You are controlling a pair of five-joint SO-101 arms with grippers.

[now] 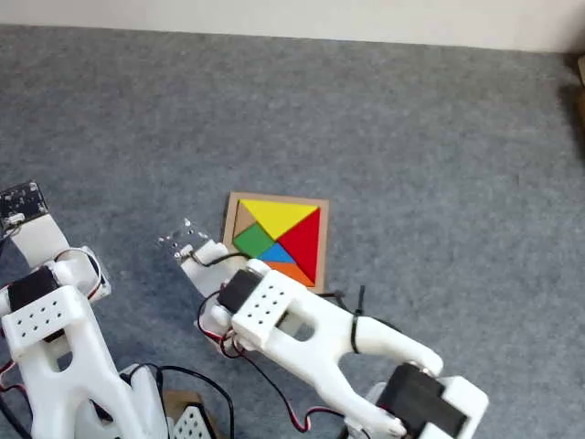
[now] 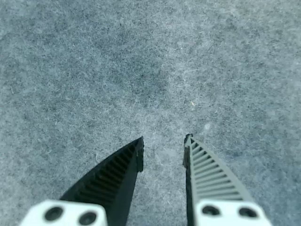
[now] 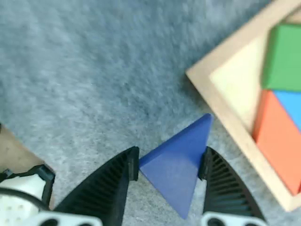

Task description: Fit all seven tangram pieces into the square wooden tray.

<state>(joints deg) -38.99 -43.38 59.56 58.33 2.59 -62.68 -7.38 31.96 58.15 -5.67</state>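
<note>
Right gripper [image 3: 170, 158] pinching blue triangle [image 3: 176, 167], perhaps lifted — just beside tray [image 3: 200, 75]; left gripper [image 2: 163, 146] parted, empty

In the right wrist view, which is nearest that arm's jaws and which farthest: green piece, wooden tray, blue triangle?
1. Blue triangle, held between the right gripper's jaws.
2. Wooden tray, its corner rim just beyond.
3. Green piece, inside the tray, past bare floor.

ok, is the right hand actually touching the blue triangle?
Touching. In the right wrist view, the right hand has both fingers pressed against opposite sides of the blue triangle, with no gap visible.
</note>
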